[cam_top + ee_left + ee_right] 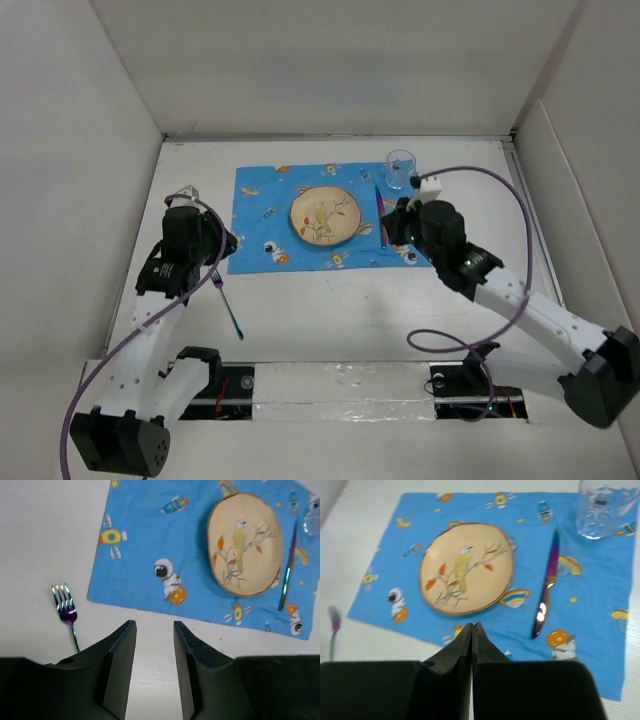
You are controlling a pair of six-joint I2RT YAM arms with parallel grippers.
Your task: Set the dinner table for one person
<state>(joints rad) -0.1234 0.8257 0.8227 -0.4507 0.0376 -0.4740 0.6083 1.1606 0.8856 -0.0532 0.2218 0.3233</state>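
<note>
the left gripper (154, 625) hung with its jaws apart and nothing between them, over bare white dinner table (330, 320) just off the blue cloth (145, 540). a rainbow-sheened fork (65, 608) lay close by on the table, off the cloth. the right gripper (472, 626) was pinched closed on nothing above the cloth's near edge. on the cloth sat a bird-painted plate (466, 568), with a knife (547, 587) just to its right. a clear glass (605, 505) stood at the cloth's far right corner.
</note>
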